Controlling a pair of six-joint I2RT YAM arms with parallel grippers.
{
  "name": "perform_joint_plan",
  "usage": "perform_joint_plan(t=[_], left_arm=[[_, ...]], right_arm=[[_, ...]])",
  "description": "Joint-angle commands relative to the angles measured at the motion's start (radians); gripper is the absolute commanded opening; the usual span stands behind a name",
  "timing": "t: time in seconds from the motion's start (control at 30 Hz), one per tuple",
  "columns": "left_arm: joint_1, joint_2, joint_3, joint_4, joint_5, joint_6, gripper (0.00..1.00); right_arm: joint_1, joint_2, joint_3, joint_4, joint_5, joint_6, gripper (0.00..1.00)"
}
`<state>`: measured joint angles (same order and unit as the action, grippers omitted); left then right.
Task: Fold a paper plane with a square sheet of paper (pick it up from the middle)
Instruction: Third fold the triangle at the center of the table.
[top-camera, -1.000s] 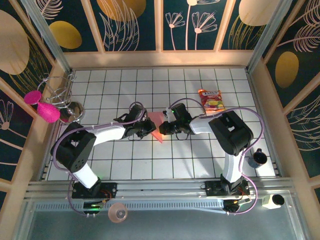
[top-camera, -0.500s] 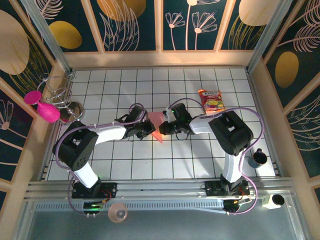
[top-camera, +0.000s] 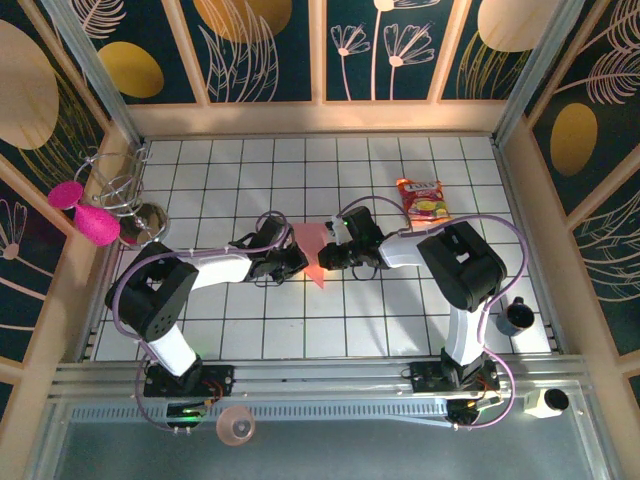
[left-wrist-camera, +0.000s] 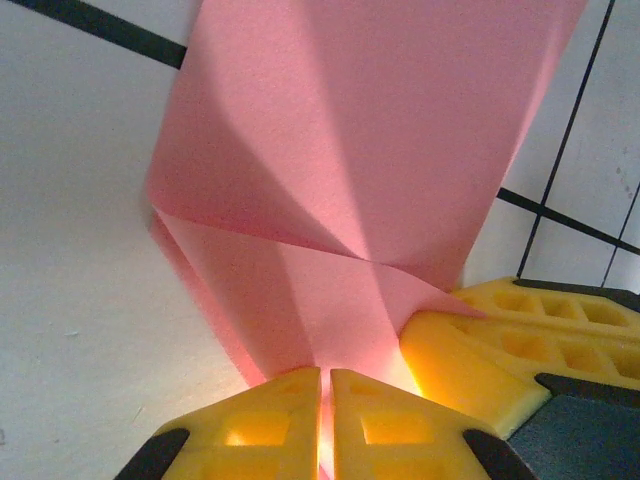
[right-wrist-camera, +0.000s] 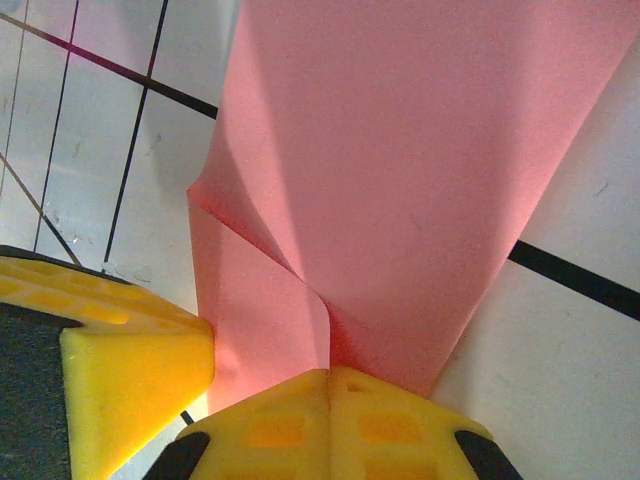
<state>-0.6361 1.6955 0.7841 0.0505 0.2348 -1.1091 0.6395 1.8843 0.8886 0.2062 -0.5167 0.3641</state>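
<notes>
- Left gripper (left-wrist-camera: 326, 378) is clenched on the paper (left-wrist-camera: 370, 150), its yellow tips pressed together with the pink edge running down between them.
- Right gripper (right-wrist-camera: 330, 378) is pinched tight on the paper from the opposite side. The two sets of fingers meet almost tip to tip.
- Paper sits left of the packet (top-camera: 424, 200) and a little nearer the arm bases, apart from it.
- Progress, as I judge it, is roughly midway. The paper is no flat square: slanted flaps overlap along sharp creases, and from above it narrows to a point toward the bases. No wings or central ridge can be made out, so the later folds look left to do.
- Containers:
  - A dark mug (top-camera: 517, 316) stands right of the packet and much nearer the bases. Its contents cannot be told.
  - A pinkish cup (top-camera: 236, 427) stands far left of the packet, down by the near rail, and looks empty.
  - A wire rack (top-camera: 113, 183) stands far left of the packet, with something bright pink hanging on its left side.
</notes>
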Motion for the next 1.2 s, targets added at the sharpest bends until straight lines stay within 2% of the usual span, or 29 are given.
perform_joint_plan(t=[0.0, 0.7, 0.93, 1.17], left_arm=[[-0.007, 0.011, -0.020, 0.006, -0.008, -0.023, 0.11], [-0.007, 0.044, -0.033, 0.014, -0.010, -0.022, 0.11], [-0.007, -0.011, 0.025, 0.007, -0.017, 0.022, 0.13], [-0.005, 0.066, 0.094, -0.056, -0.025, 0.068, 0.14]], right_arm=[[0.020, 0.043, 0.013, -0.051, 0.024, -0.022, 0.00], [0.023, 0.038, 0.010, -0.051, 0.021, -0.020, 0.00], [0.025, 0.038, 0.005, -0.052, 0.027, -0.025, 0.00], [0.025, 0.036, 0.004, -0.051, 0.033, -0.024, 0.00]])
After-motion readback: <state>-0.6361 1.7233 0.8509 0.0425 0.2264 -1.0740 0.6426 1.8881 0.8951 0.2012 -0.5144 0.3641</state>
